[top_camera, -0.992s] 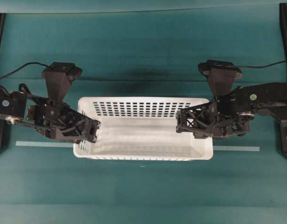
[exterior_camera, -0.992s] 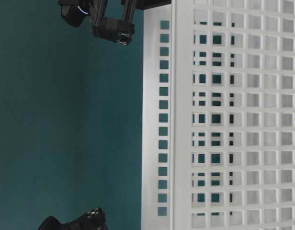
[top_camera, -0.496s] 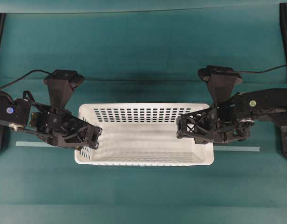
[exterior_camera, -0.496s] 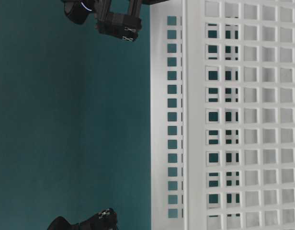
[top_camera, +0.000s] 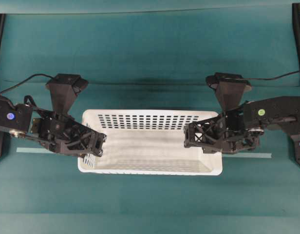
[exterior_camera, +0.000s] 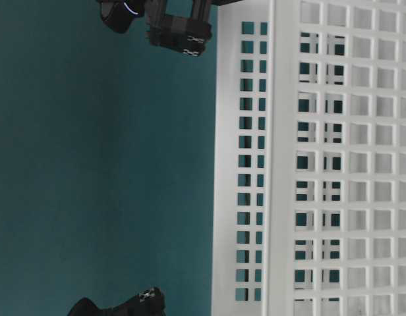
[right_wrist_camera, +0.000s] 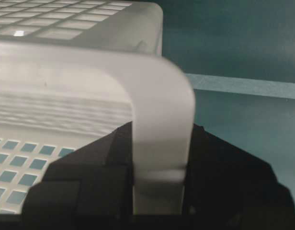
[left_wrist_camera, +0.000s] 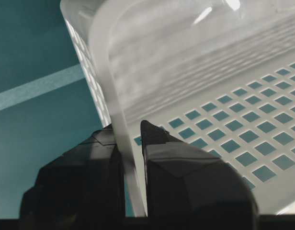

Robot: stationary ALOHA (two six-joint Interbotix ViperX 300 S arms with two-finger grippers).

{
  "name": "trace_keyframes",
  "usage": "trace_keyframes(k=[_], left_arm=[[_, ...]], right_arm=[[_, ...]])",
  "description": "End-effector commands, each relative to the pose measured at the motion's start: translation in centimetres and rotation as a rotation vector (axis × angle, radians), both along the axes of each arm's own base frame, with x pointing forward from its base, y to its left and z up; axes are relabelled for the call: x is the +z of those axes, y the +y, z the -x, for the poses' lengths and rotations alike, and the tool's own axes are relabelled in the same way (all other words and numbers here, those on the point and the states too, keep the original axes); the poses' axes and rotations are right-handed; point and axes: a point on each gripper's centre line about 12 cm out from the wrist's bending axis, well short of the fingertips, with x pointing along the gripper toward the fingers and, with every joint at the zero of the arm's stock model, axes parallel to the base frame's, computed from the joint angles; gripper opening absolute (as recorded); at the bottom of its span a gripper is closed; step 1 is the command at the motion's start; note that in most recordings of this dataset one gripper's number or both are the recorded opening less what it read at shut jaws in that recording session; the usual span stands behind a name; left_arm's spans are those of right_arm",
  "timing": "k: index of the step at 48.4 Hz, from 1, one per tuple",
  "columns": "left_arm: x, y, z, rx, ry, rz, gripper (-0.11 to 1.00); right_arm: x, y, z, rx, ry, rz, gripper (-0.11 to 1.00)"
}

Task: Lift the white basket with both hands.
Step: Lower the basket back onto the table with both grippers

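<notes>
**Two black arms reach inward, grippers clamped**

The left arm comes in from the left edge, its gripper (top_camera: 94, 146) pointing right, fingers (left_wrist_camera: 176, 172) pinched on either side of the basket (top_camera: 150, 168) rim. The right arm comes in from the right edge, its gripper (top_camera: 189, 135) pointing left, closed over the opposite rim.

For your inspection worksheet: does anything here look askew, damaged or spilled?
Nothing stands out. The white basket looks intact and holds nothing; the left pincer and right pincer each clamp an end rim.
</notes>
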Motion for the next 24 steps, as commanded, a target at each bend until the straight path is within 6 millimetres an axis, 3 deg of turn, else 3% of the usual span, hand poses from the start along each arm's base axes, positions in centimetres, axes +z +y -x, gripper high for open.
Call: trace_keyframes(k=[1, 24], left_arm=[[0.3, -0.3, -0.2, -0.021, -0.022, -0.007, 0.01], [-1.4, -0.3, 0.1, -0.022, 0.030, -0.013, 0.01]], right_arm=[[-0.2, 0.4, -0.3, 0.027, -0.005, 0.010, 0.18], [-1.2, 0.4, 0.2, 0.026, 0.010, 0.015, 0.18]])
